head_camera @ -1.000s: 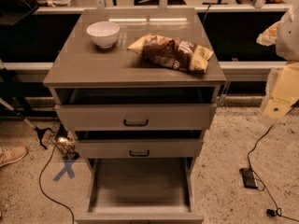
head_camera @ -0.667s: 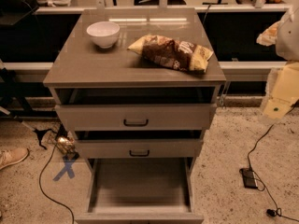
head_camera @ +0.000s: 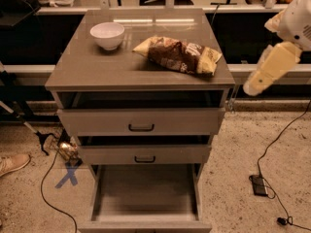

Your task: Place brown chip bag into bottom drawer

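Observation:
The brown chip bag lies flat on the right half of the cabinet top, dark brown in the middle with pale yellow ends. The bottom drawer is pulled wide open below, its flat grey floor bare. My gripper is the cream piece hanging off the white arm at the right edge. It is in the air just right of the cabinet's front right corner, apart from the bag and well above the top's level.
A white bowl stands on the cabinet top at the back left. The two upper drawers with black handles stand slightly ajar. Cables and a power brick lie on the floor at right. A shoe shows at left.
The arm's cream end has moved to the left, closer to the cabinet's right corner. The bag, bowl and drawers have not moved.

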Controlling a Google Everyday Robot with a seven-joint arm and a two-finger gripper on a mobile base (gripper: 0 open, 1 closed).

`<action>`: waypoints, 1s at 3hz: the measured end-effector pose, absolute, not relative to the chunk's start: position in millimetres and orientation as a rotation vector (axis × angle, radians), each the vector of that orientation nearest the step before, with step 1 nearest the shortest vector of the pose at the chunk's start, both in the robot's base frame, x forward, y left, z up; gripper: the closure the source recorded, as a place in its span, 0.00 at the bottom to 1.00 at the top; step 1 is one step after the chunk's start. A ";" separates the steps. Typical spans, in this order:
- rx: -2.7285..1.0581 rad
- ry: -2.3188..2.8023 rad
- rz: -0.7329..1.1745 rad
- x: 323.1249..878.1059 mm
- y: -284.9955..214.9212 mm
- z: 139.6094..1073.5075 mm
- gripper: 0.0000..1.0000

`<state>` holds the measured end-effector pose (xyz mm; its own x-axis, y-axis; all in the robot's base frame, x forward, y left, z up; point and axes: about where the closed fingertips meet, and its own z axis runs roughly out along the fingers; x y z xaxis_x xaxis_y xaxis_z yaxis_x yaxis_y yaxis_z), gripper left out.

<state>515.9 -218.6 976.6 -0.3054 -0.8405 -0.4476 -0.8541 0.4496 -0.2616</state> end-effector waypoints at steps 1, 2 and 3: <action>-1.240 2.142 0.088 593.2 -209.5 976.6 0.00; -1.135 2.160 0.146 663.4 -185.9 961.3 0.00; -1.083 2.194 0.228 711.6 -147.5 939.0 0.00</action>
<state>711.6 -147.5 939.0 -0.4299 -0.6397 -0.6372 -0.7571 0.6399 -0.1316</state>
